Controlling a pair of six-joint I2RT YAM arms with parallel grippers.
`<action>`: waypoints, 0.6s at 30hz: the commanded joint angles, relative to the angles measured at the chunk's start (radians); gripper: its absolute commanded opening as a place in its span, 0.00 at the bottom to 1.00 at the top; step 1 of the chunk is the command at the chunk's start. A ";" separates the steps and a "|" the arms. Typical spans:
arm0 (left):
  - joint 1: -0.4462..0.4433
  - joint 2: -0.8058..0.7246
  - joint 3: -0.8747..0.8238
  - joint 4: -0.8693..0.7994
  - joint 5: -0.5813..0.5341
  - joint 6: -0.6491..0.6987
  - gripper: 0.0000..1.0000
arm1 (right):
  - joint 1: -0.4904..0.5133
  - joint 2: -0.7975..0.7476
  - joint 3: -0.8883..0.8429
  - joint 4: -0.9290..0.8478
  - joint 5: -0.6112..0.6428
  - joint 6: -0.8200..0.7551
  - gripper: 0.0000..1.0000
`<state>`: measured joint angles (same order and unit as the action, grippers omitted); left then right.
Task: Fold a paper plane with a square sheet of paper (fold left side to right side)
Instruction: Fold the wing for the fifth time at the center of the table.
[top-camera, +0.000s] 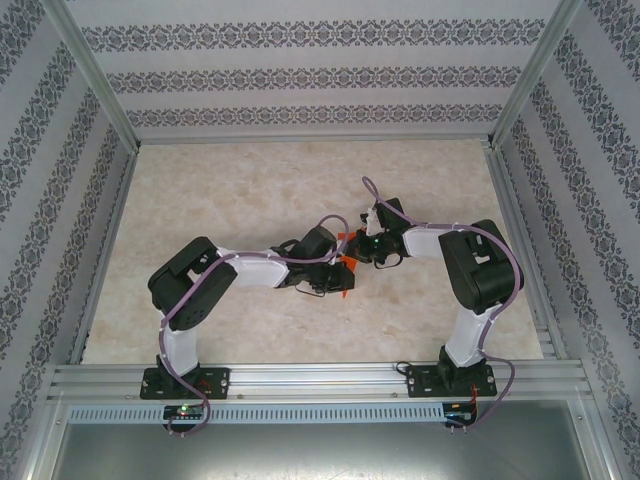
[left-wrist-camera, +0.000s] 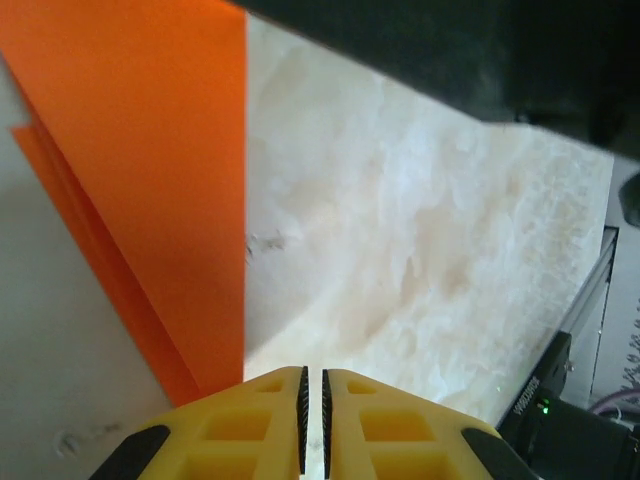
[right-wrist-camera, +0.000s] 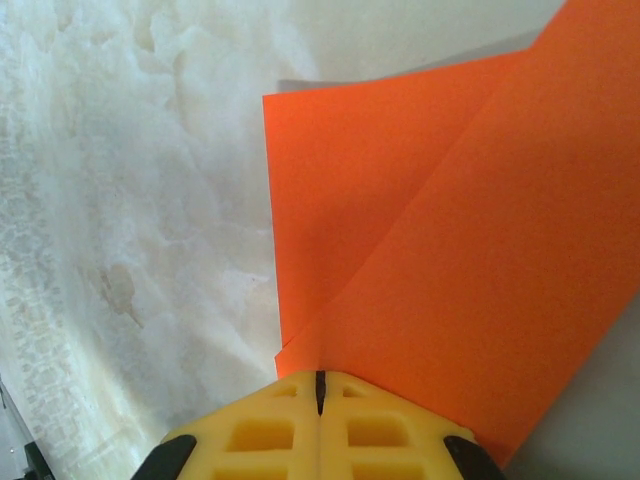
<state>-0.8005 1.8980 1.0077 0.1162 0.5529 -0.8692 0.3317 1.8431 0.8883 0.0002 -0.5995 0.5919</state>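
The square sheet of paper (right-wrist-camera: 450, 250) is bright orange and partly folded, with one layer lying slantwise over another. My right gripper (right-wrist-camera: 320, 375) is shut, and the fold line runs straight into its tips, so it pinches the paper's near corner. In the left wrist view the paper (left-wrist-camera: 150, 150) rises at the left, with a second layer edge behind it. My left gripper (left-wrist-camera: 313, 375) stands just right of that paper with a narrow gap between its pads and nothing in it. From above, both grippers meet mid-table, left (top-camera: 345, 272) and right (top-camera: 368, 243), with small bits of the paper (top-camera: 347, 238) showing between them.
The pale marbled table top (top-camera: 250, 190) is bare around the arms. Aluminium rails (top-camera: 520, 250) and patterned walls close it in on three sides. The right arm's dark body (left-wrist-camera: 480, 60) hangs close over the left gripper.
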 joint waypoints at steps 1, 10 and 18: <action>-0.018 -0.033 -0.013 -0.021 0.035 -0.003 0.16 | 0.003 0.041 0.004 -0.045 0.076 -0.034 0.03; -0.022 -0.001 -0.003 -0.055 -0.004 -0.005 0.16 | 0.007 0.035 0.007 -0.066 0.086 -0.045 0.03; -0.022 0.016 -0.021 -0.039 -0.024 -0.016 0.15 | 0.013 0.024 0.015 -0.099 0.112 -0.066 0.03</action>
<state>-0.8062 1.8980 1.0054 0.0929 0.5518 -0.8726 0.3386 1.8431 0.9035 -0.0280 -0.5800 0.5610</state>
